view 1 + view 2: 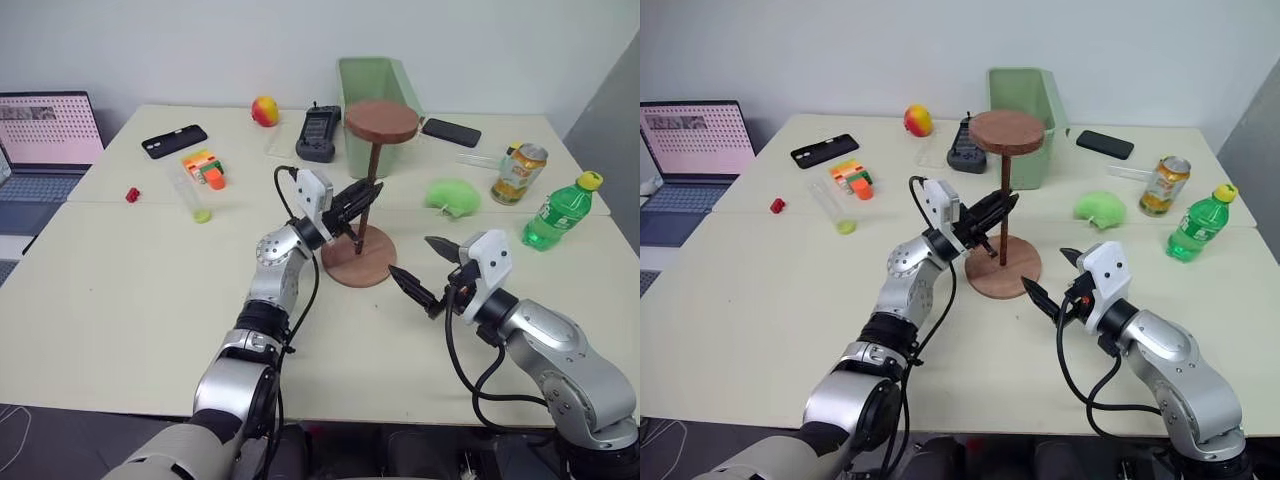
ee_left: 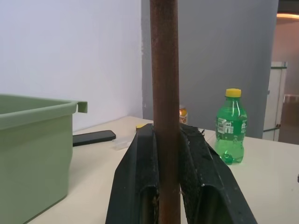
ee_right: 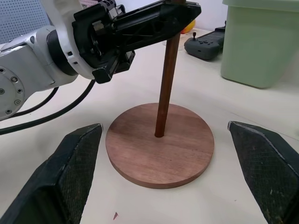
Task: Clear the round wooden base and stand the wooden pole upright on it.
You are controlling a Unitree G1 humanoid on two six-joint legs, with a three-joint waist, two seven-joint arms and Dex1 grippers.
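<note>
Left gripper (image 1: 362, 203): fingers pressed together on the shaft of the wooden pole (image 1: 366, 205), gripping it about midway up its length. The pole stands upright, its lower end set at the centre of the round wooden base (image 1: 359, 257), its fixed disc uppermost. The base lies flat on the table (image 1: 140, 290), directly below and just beyond the left gripper.

Right gripper (image 1: 424, 268): fingers spread wide, holding nothing, level with the table and just to the right of the base, apart from it. In the right wrist view the base sits between the two open fingers (image 3: 70, 172).

Surroundings: a green bin (image 1: 380, 95) stands behind the pole; a green bottle (image 1: 560, 212) and a can (image 1: 520, 172) stand well apart to the right.
</note>
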